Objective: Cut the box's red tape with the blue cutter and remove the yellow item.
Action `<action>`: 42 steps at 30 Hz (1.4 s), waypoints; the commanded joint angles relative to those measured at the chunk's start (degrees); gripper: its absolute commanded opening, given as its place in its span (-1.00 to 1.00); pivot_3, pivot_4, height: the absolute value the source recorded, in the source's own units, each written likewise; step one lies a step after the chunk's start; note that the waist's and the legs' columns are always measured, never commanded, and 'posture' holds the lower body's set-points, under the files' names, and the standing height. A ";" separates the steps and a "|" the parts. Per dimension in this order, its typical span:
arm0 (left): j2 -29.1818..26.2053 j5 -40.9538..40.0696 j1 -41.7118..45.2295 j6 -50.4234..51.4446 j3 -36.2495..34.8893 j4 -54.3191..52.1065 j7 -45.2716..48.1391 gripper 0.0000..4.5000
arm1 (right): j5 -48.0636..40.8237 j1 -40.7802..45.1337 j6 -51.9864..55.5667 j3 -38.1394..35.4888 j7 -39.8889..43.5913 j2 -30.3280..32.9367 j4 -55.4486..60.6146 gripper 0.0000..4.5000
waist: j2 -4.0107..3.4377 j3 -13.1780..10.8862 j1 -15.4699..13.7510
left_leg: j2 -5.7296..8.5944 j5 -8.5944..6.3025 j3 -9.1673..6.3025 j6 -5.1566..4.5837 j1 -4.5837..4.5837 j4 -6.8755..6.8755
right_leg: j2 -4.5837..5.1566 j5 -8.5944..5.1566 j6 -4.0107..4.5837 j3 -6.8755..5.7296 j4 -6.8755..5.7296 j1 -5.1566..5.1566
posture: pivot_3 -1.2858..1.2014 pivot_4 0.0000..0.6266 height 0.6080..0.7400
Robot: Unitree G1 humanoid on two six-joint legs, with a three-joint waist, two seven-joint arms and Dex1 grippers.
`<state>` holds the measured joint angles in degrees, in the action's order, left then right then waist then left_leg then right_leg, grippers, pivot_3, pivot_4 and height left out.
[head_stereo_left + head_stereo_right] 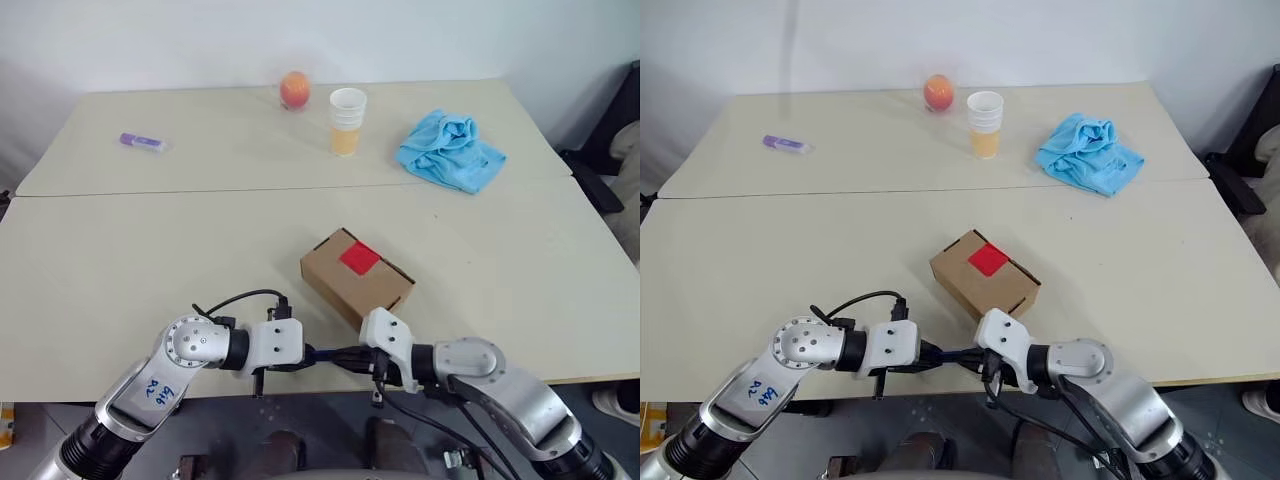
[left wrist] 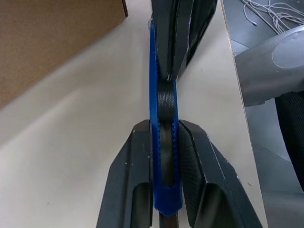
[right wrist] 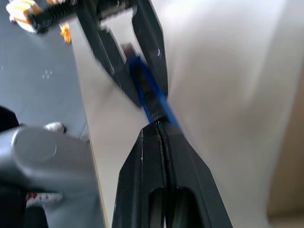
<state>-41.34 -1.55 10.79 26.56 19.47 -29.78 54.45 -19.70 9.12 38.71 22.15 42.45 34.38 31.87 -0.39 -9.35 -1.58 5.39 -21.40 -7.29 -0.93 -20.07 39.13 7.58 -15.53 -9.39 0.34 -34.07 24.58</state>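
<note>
Left wrist view: slim blue cutter, ridged black slider.

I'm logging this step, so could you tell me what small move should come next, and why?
Probably the right claw should slide the blade out, since its shut tips press at the blue cutter's slider at the table's near edge, left claw around its body, and the box's red tape is uncut.

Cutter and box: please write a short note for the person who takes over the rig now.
Left gripper: shut on the cutter, at the near table edge.
Right gripper: shut, empty, its tips against the cutter's slider.
Box: closed, just beyond the grippers, red tape uncut on its lid.
Done: cutter picked up, now in the left gripper.
Left: cut the tape, open the box, take out the yellow item.
</note>
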 commanded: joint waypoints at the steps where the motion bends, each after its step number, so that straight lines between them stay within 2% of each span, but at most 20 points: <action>1: 0.26 0.80 -0.02 0.18 2.28 -0.01 0.02 -0.81 | 0.98 1.13 1.18 0.86 -1.51 -1.76 -0.52 -0.98 | 0.00 0.00 0.04 | 0.00 0.00 0.00 0.00 0.00 0.00 | 0.00 0.00 0.00 0.00 0.00 0.00 | 0.03 -0.52 1.00; 4: 0.87 0.97 0.02 -1.18 2.44 0.80 -0.40 -0.81 | -1.78 0.28 3.77 -1.52 -1.00 -1.66 1.90 -0.98 | -0.02 0.01 -0.08 | 0.00 0.00 0.00 0.00 0.00 0.00 | 0.00 0.00 0.00 0.00 0.00 0.00 | 0.03 -0.52 1.00; 5: 1.04 0.75 -0.38 -2.21 1.93 1.25 -0.67 -0.81 | -5.04 -1.15 5.76 -4.47 -0.71 -1.33 4.29 -0.98 | -0.02 0.01 -0.20 | 0.02 0.00 0.00 0.00 0.00 0.00 | 0.02 0.00 0.00 0.00 0.00 0.00 | 0.03 -0.52 1.00; 8: 1.26 -1.05 -2.79 -9.48 -1.29 3.52 -0.97 -0.81 | -20.19 -7.14 12.33 -17.71 0.82 1.09 12.79 -0.98 | -0.05 0.00 -0.60 | 0.04 0.00 -0.06 -0.02 -0.07 0.00 | 0.04 0.00 0.00 -0.01 -0.04 0.02 | 0.03 -0.52 1.00; 11: 1.56 -2.87 -5.89 -20.20 -4.90 7.03 -0.94 -0.81 | -38.57 -11.75 18.30 -30.06 -2.49 4.71 17.06 -0.74 | -0.07 0.00 -0.59 | 0.01 -0.04 -0.06 -0.06 -0.10 -0.06 | 0.02 0.01 0.01 -0.02 -0.01 0.04 | 0.03 -0.52 1.00; 13: 1.05 -3.94 -7.24 -26.39 -5.93 9.20 0.87 -0.81 | -47.55 -13.22 19.34 -34.71 -4.82 7.75 17.70 -0.44 | -0.06 0.00 -0.19 | -0.06 -0.06 -0.05 -0.04 -0.10 -0.08 | -0.01 0.01 0.01 -0.04 0.06 0.03 | 0.03 -0.52 1.00; 14: 0.49 -5.09 -8.17 -31.05 -7.28 10.51 2.32 -0.81 | -53.46 -14.40 18.85 -38.30 -9.27 9.24 16.89 -0.25 | -0.05 0.00 -0.12 | -0.10 -0.07 -0.02 -0.01 -0.09 -0.07 | -0.03 0.01 0.01 -0.05 0.17 0.03 | 0.03 -0.52 1.00; 17: 1.17 -9.62 -9.08 -39.23 -11.26 12.90 4.31 -0.81 | -68.81 -18.13 19.41 -45.30 -21.08 17.13 13.44 0.17 | -0.19 -0.04 -0.15 | -0.10 -0.07 0.02 -0.01 -0.07 -0.05 | 0.02 0.01 0.01 -0.02 0.19 0.01 | 0.03 -0.52 1.00; 19: 2.11 -10.86 -8.01 -41.51 -11.36 13.75 5.06 -0.81 | -77.71 -20.24 18.34 -45.65 -28.02 22.37 10.96 0.49 | -0.16 -0.04 -0.17 | -0.10 -0.06 0.07 -0.02 -0.04 -0.01 | 0.04 0.02 0.00 -0.03 0.19 -0.03 | 0.03 -0.52 1.00; 21: 3.80 -10.79 -5.87 -42.98 -10.67 14.06 4.57 -0.81 | -88.56 -21.12 14.99 -42.34 -36.37 26.95 9.07 0.79 | -0.19 -0.03 -0.38 | -0.08 -0.05 0.08 -0.04 -0.03 0.02 | 0.06 0.03 -0.01 -0.05 0.18 -0.05 | 0.03 -0.52 1.00; 23: 5.01 -10.22 -4.50 -43.12 -9.77 14.29 4.26 -0.81 | -92.95 -19.50 11.90 -38.89 -39.32 27.74 9.12 0.99 | -0.10 -0.04 -0.50 | -0.08 -0.03 0.09 -0.06 -0.04 0.04 | 0.07 0.04 -0.03 -0.06 0.18 -0.05 | 0.03 -0.52 1.00; 29: 7.08 -8.76 -2.19 -42.65 -7.26 14.68 4.02 -0.81 | -93.30 -10.85 7.66 -29.61 -42.40 26.55 8.67 0.99 | -0.10 -0.04 0.03 | -0.08 -0.03 0.10 -0.06 -0.06 0.04 | 0.03 0.06 -0.06 -0.07 0.20 -0.03 | 0.03 -0.52 1.00; 37: 9.07 -6.60 -0.81 -40.86 -7.04 14.27 0.77 -0.81 | -93.30 -1.23 11.90 -21.89 -43.81 28.53 3.07 0.99 | -0.09 -0.04 -0.10 | -0.08 -0.02 0.08 -0.07 -0.08 0.06 | 0.03 0.07 -0.07 -0.08 0.20 -0.03 | 0.03 -0.52 1.00; 40: 9.19 -6.45 -0.36 -40.88 -6.79 14.24 0.83 -0.81 | -93.30 1.09 12.27 -20.03 -44.80 27.46 1.45 0.73 | -0.10 -0.04 -0.08 | -0.08 -0.02 0.08 -0.07 -0.08 0.06 | 0.02 0.06 -0.07 -0.09 0.21 -0.01 | 0.03 -0.52 1.00; 42: 9.29 -6.46 0.05 -40.94 -6.66 14.44 0.98 -0.81 | -93.30 2.12 12.66 -19.12 -44.87 26.92 0.92 0.45 | -0.10 -0.04 -0.11 | -0.08 -0.02 0.07 -0.07 -0.10 0.06 | 0.03 0.06 -0.07 -0.09 0.21 0.00 | 0.03 -0.52 1.00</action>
<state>-32.29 -7.76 10.51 -13.85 12.50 -14.74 55.82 -111.91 10.62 51.21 2.92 -2.49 61.89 32.52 -0.49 -9.39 -1.69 5.31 -21.42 -7.23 -1.00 -20.18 39.18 7.61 -15.47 -9.45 0.25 -33.86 24.57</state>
